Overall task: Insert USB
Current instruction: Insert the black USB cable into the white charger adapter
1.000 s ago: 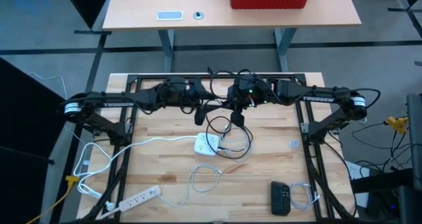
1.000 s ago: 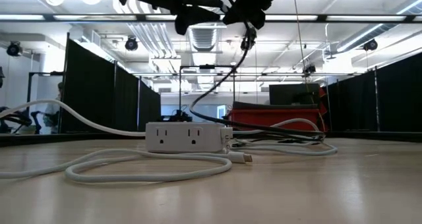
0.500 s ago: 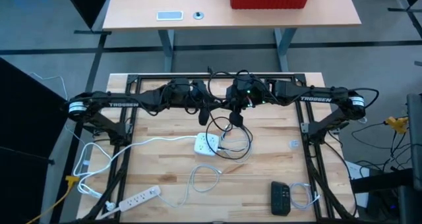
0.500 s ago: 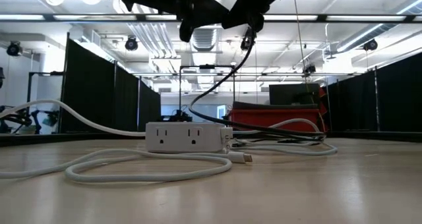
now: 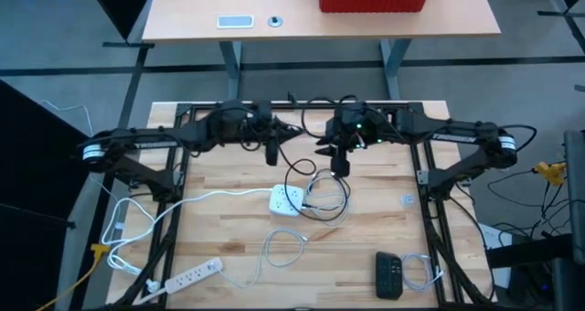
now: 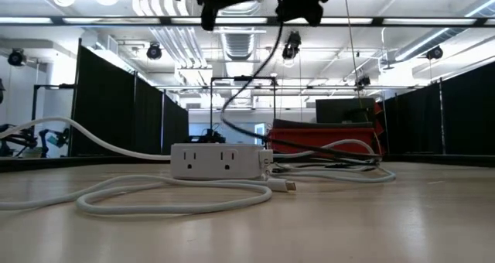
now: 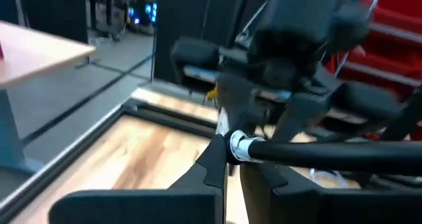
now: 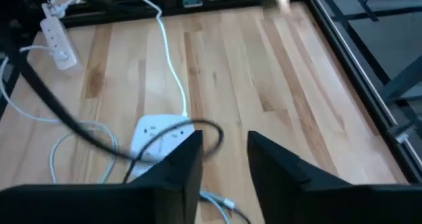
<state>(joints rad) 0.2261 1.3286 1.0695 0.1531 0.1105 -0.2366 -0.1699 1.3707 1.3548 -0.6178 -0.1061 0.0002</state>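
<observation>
A white power block (image 5: 286, 199) lies flat mid-table, with outlets on its side (image 6: 220, 160). A black cable (image 5: 315, 185) loops on the wood beside it and rises to my left gripper (image 5: 272, 151), which hangs above the table's far half and is shut on it. My right gripper (image 5: 340, 163) hangs a little to the right at like height, open, with nothing between its fingers (image 8: 224, 161). A white cable's metal-tipped plug (image 6: 289, 186) lies on the table in front of the block. My left gripper pinches the black cable between its two fingers at a white band (image 7: 237, 147) on the cable. From the fingers the cable (image 7: 316, 151) runs off sideways, clear of the table, then hangs down slack (image 6: 255, 85) to its loops on the wood.
A white power strip (image 5: 192, 274) lies at the near left, with a white cord (image 5: 219, 197) running to the block. A black remote (image 5: 390, 274) and a small white coil (image 5: 419, 272) lie near right. The black frame rail (image 5: 302, 105) runs along the far edge.
The two grippers have drawn apart: my left gripper has gone toward the table's left and far edge, my right gripper toward the right edge. The hanging stretch of black cable now rises toward the left gripper instead of the right one.
</observation>
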